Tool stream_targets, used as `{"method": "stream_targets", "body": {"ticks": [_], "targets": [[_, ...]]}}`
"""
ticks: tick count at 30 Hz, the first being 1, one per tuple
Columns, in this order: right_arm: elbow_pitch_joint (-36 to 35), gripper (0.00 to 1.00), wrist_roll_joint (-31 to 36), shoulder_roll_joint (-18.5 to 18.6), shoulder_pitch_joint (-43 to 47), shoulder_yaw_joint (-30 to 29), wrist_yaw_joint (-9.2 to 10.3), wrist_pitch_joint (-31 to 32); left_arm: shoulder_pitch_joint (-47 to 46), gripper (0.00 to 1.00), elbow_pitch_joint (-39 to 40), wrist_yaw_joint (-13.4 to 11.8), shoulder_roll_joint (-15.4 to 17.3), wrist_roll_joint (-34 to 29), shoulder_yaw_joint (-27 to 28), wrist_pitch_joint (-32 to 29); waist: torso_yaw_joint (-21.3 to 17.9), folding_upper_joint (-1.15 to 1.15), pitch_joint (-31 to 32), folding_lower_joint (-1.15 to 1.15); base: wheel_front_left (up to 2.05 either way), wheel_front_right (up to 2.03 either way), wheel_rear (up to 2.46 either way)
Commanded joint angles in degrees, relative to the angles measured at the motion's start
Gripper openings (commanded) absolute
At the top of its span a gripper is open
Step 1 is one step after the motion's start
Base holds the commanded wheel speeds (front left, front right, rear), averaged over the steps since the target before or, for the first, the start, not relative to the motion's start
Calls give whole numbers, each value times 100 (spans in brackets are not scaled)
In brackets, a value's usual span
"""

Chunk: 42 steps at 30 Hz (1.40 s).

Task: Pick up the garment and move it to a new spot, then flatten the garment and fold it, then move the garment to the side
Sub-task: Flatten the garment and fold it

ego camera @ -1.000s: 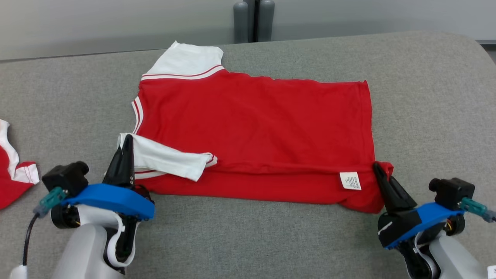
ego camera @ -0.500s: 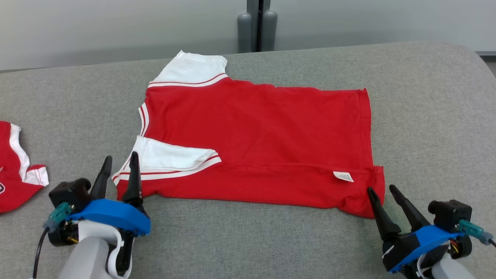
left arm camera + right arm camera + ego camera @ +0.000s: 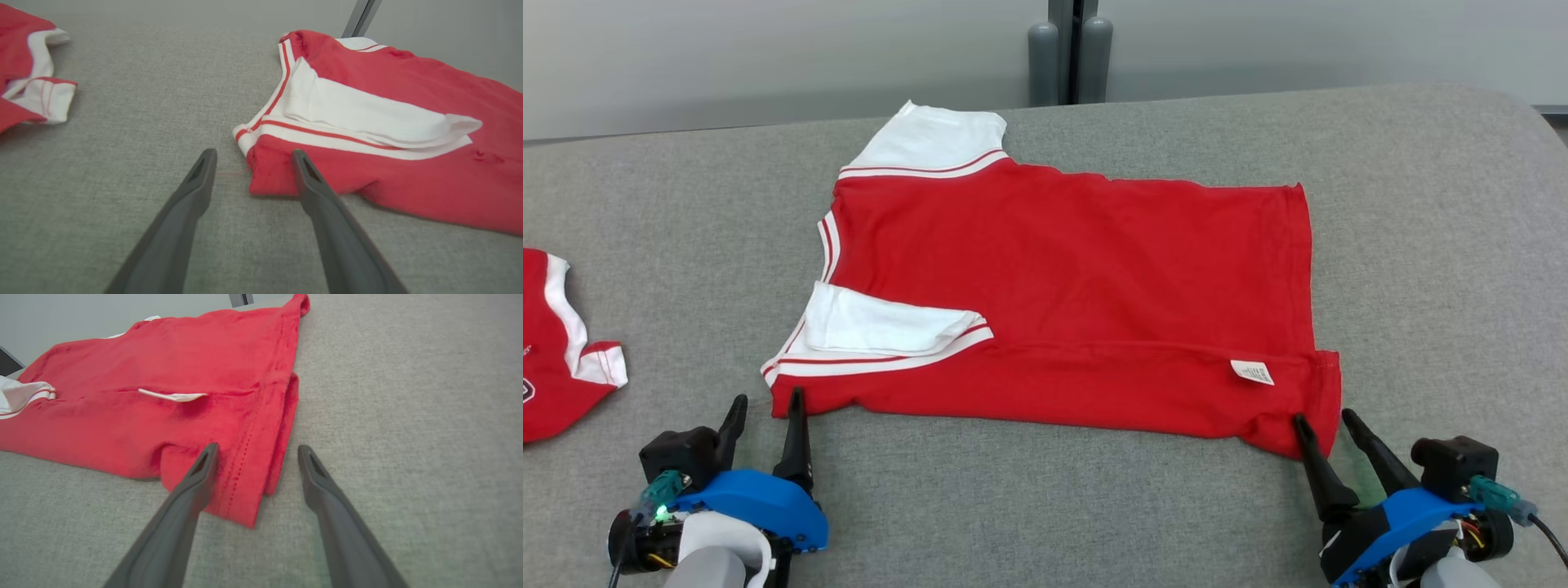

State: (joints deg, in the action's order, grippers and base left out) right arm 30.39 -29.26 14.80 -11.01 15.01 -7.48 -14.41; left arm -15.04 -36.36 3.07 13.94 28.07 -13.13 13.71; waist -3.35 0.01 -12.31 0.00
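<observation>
Just now both let go: the left end effector [image 3: 767, 398] and right end effector [image 3: 1322, 416], pinching the garment's [image 3: 1078, 278] near corners a second earlier, stood spread and drawn back toward the counter's [image 3: 1045, 506] near edge. Its near strip lay folded over, so one fold looked done. The garment lay mid-counter, long axis left-right, neck left, hem right.

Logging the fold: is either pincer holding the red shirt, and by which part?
Nothing is held. The left pincer and right pincer both stand open by the near corners of the red shirt, which lies on the grey table.
</observation>
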Motion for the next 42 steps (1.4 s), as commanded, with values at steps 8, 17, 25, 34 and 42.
{"method": "stream_targets", "body": {"ticks": [8, 17, 25, 34, 42], "targets": [[392, 100, 64, -211, -339, 147, -2, 86, -392, 49, -414, 107, -74, 96, -87, -116, -52, -1, -116, 0, 0, 0, 0], [574, 0, -111, -217, -369, 279, -3, -19, -451, 0, -671, 262, -193, 214, 5, 116, 92, -1, 39, 0, 0, 0, 0], [188, 0, -206, -16, 283, 79, -2, -65, 386, 0, -76, 232, -365, 181, 208, 153, 306, -1, 533, 0, 0, 0, 0], [-845, 0, -40, 90, 1487, -302, -2, 424, 2008, 0, 1328, -176, -689, 58, 277, 155, 474, -1, 855, 0, 0, 0, 0], [-1398, 100, 167, -204, 2007, -829, -2, 865, 2399, 100, 1690, -292, -664, 89, 261, 53, 486, -1, 829, 0, 0, 0, 0]]}}
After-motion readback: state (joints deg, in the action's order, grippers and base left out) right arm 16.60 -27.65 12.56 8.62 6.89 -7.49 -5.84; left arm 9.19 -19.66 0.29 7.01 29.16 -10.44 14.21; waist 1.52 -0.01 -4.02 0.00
